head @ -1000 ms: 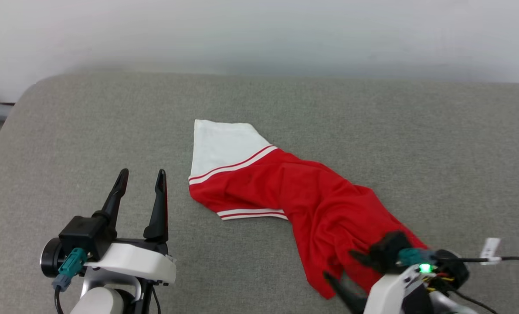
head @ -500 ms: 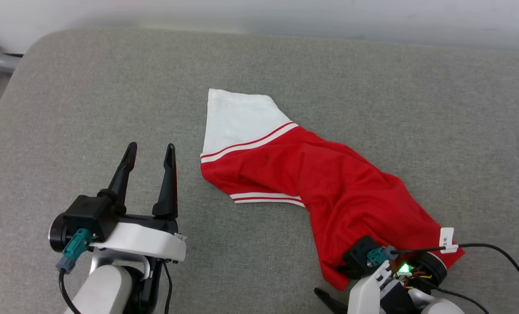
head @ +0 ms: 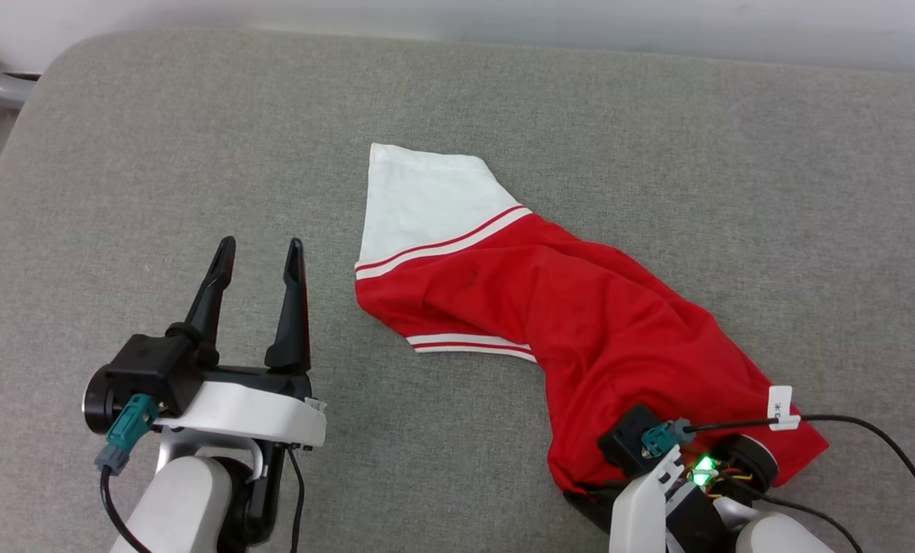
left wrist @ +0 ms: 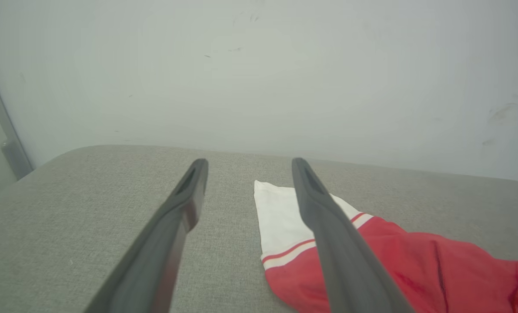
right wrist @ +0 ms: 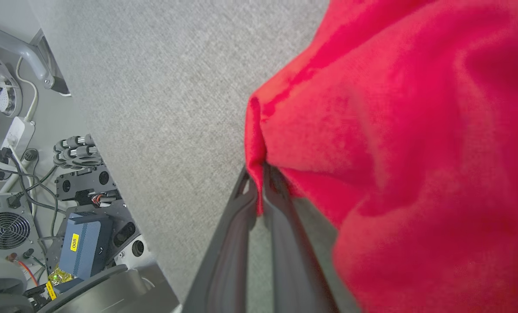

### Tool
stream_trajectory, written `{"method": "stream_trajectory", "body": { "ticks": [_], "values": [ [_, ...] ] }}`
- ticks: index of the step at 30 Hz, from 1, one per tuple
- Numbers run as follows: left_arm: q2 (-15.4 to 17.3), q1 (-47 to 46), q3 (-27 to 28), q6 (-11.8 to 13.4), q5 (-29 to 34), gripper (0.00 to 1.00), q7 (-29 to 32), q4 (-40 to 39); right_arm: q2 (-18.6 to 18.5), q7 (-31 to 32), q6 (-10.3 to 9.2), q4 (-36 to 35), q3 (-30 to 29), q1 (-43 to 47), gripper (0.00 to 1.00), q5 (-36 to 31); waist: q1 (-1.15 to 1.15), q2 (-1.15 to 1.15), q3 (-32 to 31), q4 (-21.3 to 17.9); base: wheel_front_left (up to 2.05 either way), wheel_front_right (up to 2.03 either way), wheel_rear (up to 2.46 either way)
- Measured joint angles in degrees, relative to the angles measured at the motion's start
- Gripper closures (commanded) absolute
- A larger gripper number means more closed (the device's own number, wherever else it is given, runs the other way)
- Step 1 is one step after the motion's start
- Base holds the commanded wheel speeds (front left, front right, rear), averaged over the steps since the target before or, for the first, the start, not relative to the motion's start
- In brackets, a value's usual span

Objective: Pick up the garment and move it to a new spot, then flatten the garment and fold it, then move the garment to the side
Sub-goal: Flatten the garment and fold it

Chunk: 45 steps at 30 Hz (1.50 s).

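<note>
The right gripper [right wrist: 259,180] is clenched on a red fold at the near edge of the garment [head: 580,322]. The garment lies crumpled on the grey padded worktop [head: 157,153], its white sleeve [head: 426,200] toward the wall. The right wrist and its black cable [head: 734,424] cover the garment's near corner. The left gripper [head: 260,246] is spread and empty, just left of the sleeve. Past the worktop's edge, a power strip [right wrist: 17,132] and a fan box [right wrist: 4,228] sit on the floor.

The left hand [head: 260,247] has 2 long tapering black fingers [head: 292,307], a black block [head: 150,369], a glossy white wrist shell [head: 234,418] and a teal cable plug [head: 127,430]. The wrist of the right hand [right wrist: 259,180] adds a green light [head: 704,463] and white cable tag [head: 780,407].
</note>
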Motion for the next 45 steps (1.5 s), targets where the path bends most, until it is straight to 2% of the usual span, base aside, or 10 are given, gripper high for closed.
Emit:
{"method": "stream_trajectory", "body": {
  "ticks": [10,14,15,21,30,38,39,40,41,45],
  "values": [
    [-0.7,1.3,1.8,-0.9,1.1,0.00,-0.1,0.4,1.3,-5.7,0.11,-8.0,-9.2,-2.8,1.00,-3.1,0.00,0.00,-2.1,-2.1,0.00,0.00,0.00],
    [-0.8,1.6,2.1,-1.0,1.4,0.00,-0.1,0.3,2.2,-6.1,0.10,-9.4,-16.1,-3.7,1.00,-4.7,0.00,0.00,-2.5,-3.1,0.00,0.00,0.00],
    [-0.9,1.7,2.2,-1.1,1.6,0.00,-0.1,0.2,3.0,-6.0,0.10,-9.2,-21.9,-4.4,1.00,-5.7,-0.01,0.00,-2.3,-3.7,0.00,0.00,0.00],
    [-0.9,1.2,2.1,-1.6,1.8,0.00,-0.1,0.2,3.5,-5.1,0.09,-4.7,-32.1,-6.7,1.00,-5.8,0.00,0.00,-0.6,-4.3,0.00,0.00,0.00],
    [-1.2,-1.0,1.8,-2.1,2.2,0.00,-0.1,0.4,3.7,-6.9,0.10,7.6,-43.6,-9.9,1.00,-4.0,0.00,0.00,3.9,-4.2,0.00,0.00,0.00],
    [-1.7,-2.2,2.1,-2.5,2.7,0.00,-0.1,0.7,4.2,-12.2,0.09,16.3,-44.2,-12.1,1.00,-2.8,0.00,0.00,6.7,-3.2,0.00,0.00,0.00],
    [-1.7,-2.3,2.2,-2.5,2.8,0.00,-0.1,0.7,4.3,-13.4,0.09,16.7,-43.8,-12.3,0.85,-2.6,0.00,0.00,6.7,-3.2,0.00,0.00,0.00],
    [-1.8,-2.3,2.3,-2.6,2.8,0.00,-0.1,0.8,4.4,-14.4,0.09,17.2,-43.5,-12.4,0.55,-2.3,0.00,0.00,6.7,-3.2,0.00,0.00,0.00],
    [-1.9,-2.3,2.4,-2.6,2.9,0.00,-0.1,0.8,4.6,-15.5,0.09,17.4,-43.1,-12.4,0.00,-2.3,0.00,0.00,6.6,-3.3,0.00,0.00,0.00],
    [-2.2,-2.3,2.7,-2.8,3.3,0.00,-0.1,1.0,5.5,-22.2,0.09,17.2,-42.5,-11.9,0.00,-2.7,0.00,0.00,5.4,-3.6,0.00,0.00,0.00]
  ]
}}
